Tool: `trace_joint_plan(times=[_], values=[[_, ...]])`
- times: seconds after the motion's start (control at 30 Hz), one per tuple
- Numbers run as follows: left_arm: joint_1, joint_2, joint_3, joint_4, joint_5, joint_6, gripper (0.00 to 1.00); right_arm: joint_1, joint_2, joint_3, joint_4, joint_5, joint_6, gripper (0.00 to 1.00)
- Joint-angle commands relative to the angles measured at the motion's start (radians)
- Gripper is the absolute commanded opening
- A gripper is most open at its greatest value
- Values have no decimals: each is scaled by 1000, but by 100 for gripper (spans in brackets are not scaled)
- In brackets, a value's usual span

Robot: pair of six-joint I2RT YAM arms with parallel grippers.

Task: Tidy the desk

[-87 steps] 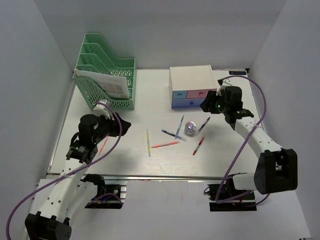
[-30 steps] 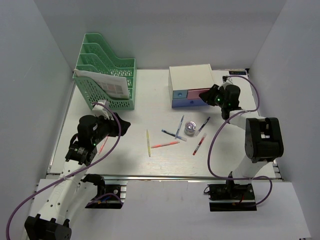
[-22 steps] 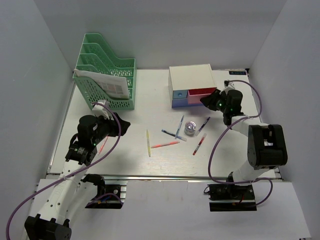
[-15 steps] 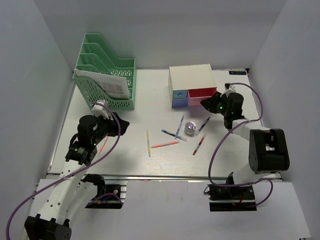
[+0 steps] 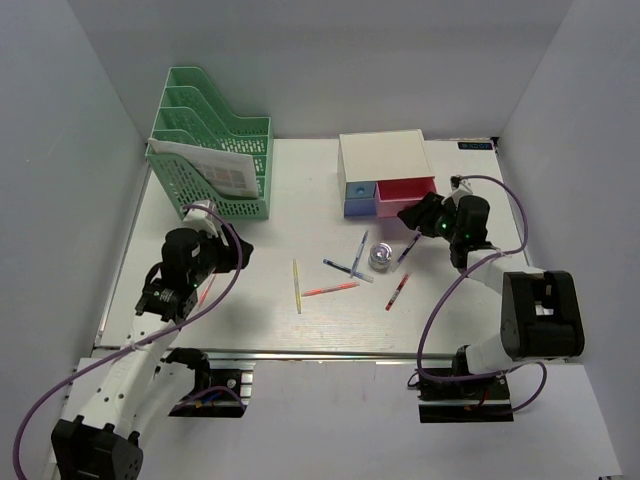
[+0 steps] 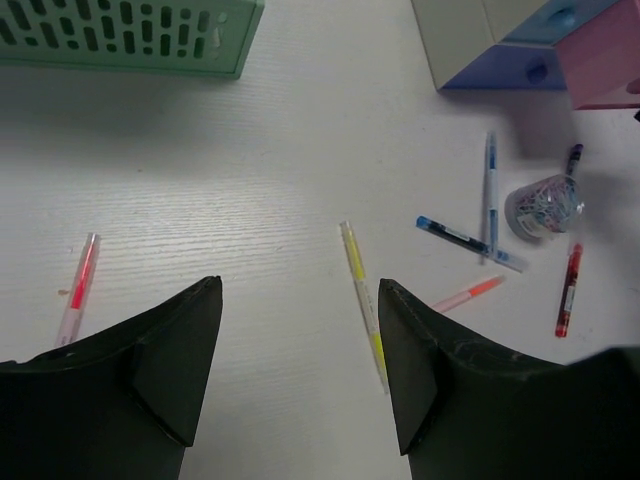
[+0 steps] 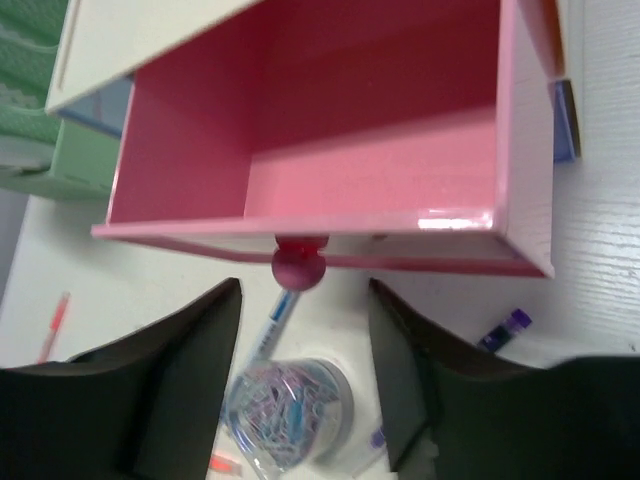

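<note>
Far right on the tabletop (image 5: pixel 300 200), the pink drawer (image 7: pixel 330 170) stands open and empty, likely to take the scattered pens (image 5: pixel 347 269). The right gripper (image 7: pixel 305 300) is spread just before its knob (image 7: pixel 297 266), and the left gripper (image 6: pixel 300 300) hovers spread.

Two white arms (image 5: pixel 487 262), black joints (image 5: pixel 541 318), purple cables (image 5: pixel 421 340), green lights (image 5: pixel 437 226), matte black jaws.

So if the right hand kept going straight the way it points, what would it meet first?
Most likely the round dark-pink knob on the open pink drawer, which sits just ahead between the right hand's open fingers. Depth is hard to judge, but nothing else lies in between.
</note>
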Motion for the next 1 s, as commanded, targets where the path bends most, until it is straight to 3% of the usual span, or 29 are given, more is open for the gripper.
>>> trace_joint_plan(times=[0.0,0.03,0.13,0.17,0.37,0.47,0.63,0.67,0.7,0.77,0.97], values=[[-4,16,-16,-13,-69,-4,74,-10,-50,-22,-1,-39,-13,62],[-4,22,-16,-16,-84,-5,75,-13,-58,-24,-7,-48,-15,71],[-4,62,-5,-35,-112,-13,80,-16,-88,-37,-27,-91,-30,88],[-4,85,-2,-45,-156,-16,82,-19,-97,-44,-31,-108,-32,89],[-4,168,27,-105,-265,-36,89,-24,-194,-48,-109,-235,-102,84],[-4,252,57,-137,-268,-30,89,-25,-243,-16,-220,-339,-220,76],[-4,346,77,-165,-274,-27,89,-24,-297,47,-450,-575,-569,64],[-4,352,84,-168,-282,-24,88,-25,-295,53,-481,-589,-614,66],[-4,358,90,-176,-287,-24,88,-18,-295,58,-505,-599,-695,77],[-4,357,94,-186,-282,-25,88,-10,-286,70,-570,-611,-766,89],[-4,297,68,-154,-242,-24,89,47,-237,102,-659,-444,-944,89]])
